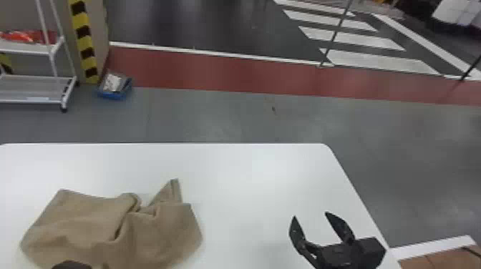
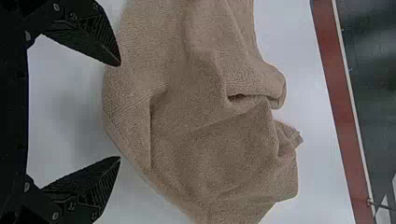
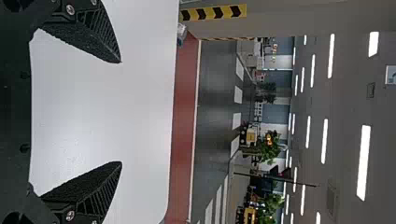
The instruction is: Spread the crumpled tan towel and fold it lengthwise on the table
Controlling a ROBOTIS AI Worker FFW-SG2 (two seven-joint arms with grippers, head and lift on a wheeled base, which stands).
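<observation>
The tan towel [image 1: 86,221] lies rumpled on the left part of the white counter [image 1: 250,179], ridged with folds, one corner poking toward the far edge (a bit like an ear). The left gripper [image 1: 71,265] is at the towel's near side, its jaws spread apart; I can't tell whether they touch the cloth. The right gripper [image 1: 310,214], jaws also parted, is over the counter's right side, well apart from the towel.

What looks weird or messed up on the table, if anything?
Just the tan towel. It's bunched up on the left part of the white table, with wrinkles and one corner poking out on the far side. I see nothing spilled or torn.
</observation>
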